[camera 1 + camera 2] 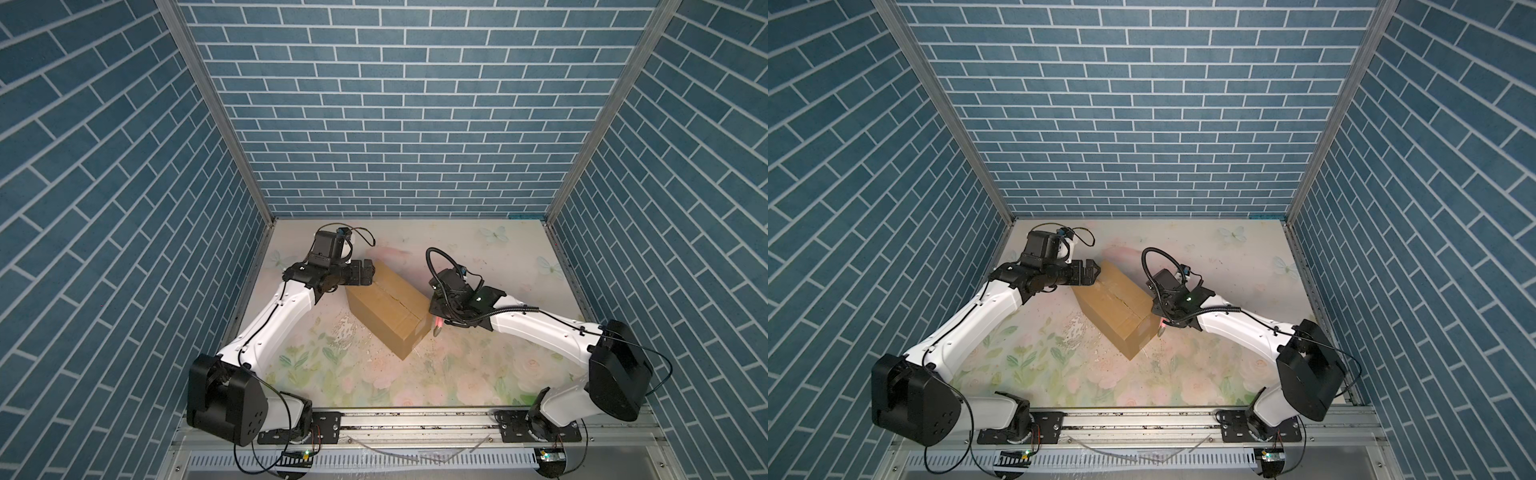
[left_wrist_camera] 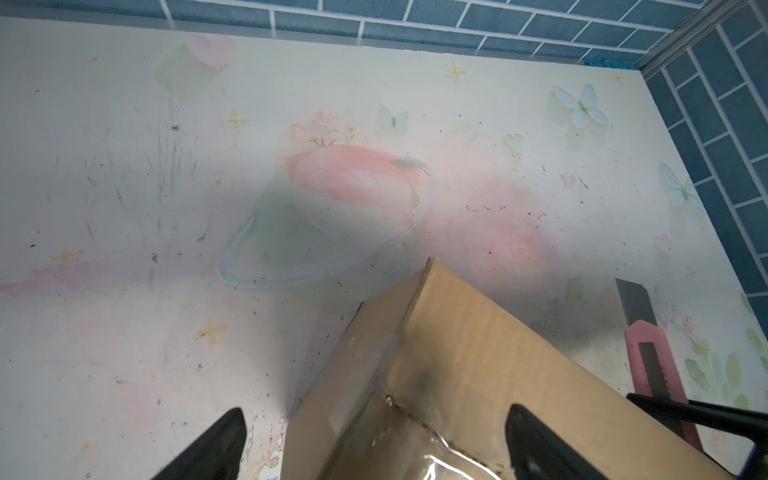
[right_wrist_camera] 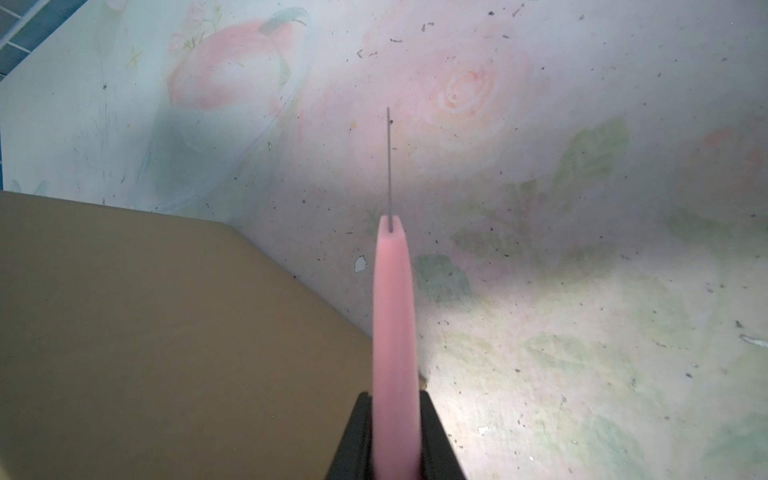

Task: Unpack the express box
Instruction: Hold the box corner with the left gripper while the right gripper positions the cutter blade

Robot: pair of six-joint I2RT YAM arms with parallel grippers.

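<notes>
Blue-brick walls (image 1: 415, 124), scuffed floral tabletop (image 1: 457, 374), express box (image 1: 386, 307)

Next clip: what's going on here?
Two robot arms are working on a brown express box that lies diagonally on the flowered table. The right gripper is shut on a pink knife, blade out, beside the box's near end and not in the seam. The left gripper is open at the far end. The flaps are closed, with clear tape on the seam.
</notes>
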